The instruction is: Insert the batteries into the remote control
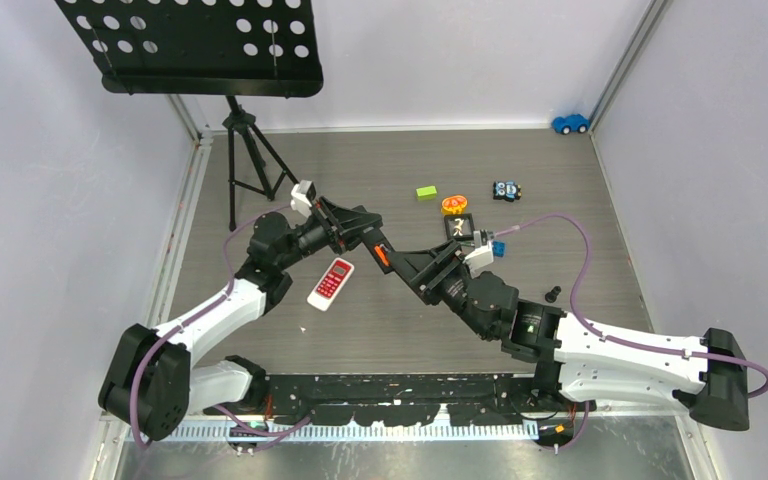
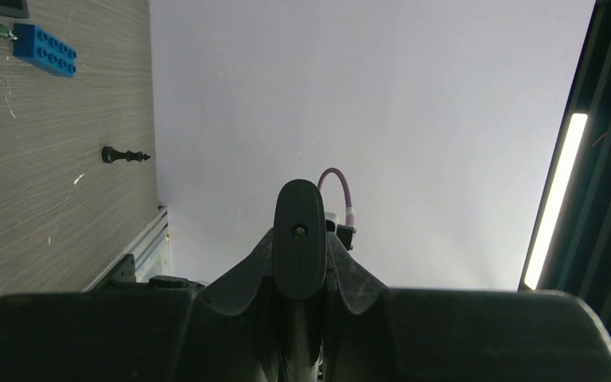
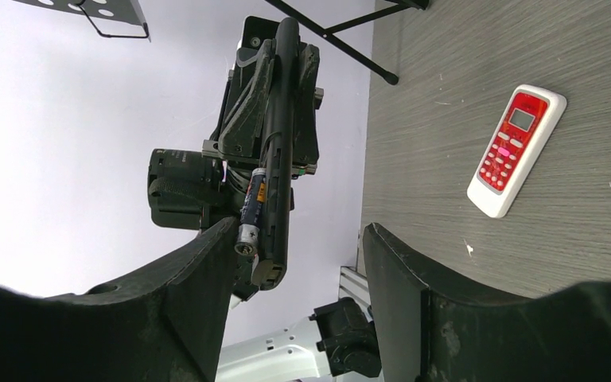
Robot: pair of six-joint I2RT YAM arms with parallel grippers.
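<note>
My left gripper (image 1: pixel 355 228) is shut on a slim black remote control (image 3: pixel 280 143), held in the air and pointing toward the right arm. In the left wrist view the remote's end (image 2: pixel 300 239) shows edge-on between the fingers. A dark battery (image 3: pixel 250 208) with an orange label and a silver end lies along the remote's open back. My right gripper (image 3: pixel 301 231) is open, its jaws on either side of the remote's near end, and the left finger (image 3: pixel 199 278) is close against the battery's tip. An orange bit (image 1: pixel 382 257) shows where the two grippers meet.
A white and red remote (image 1: pixel 331 283) lies on the table below the grippers. Behind are a green block (image 1: pixel 426 192), an orange disc (image 1: pixel 454 204), a toy car (image 1: pixel 506 190), a blue brick (image 1: pixel 498 247), a black chess piece (image 1: pixel 554 293) and a tripod music stand (image 1: pixel 245 150).
</note>
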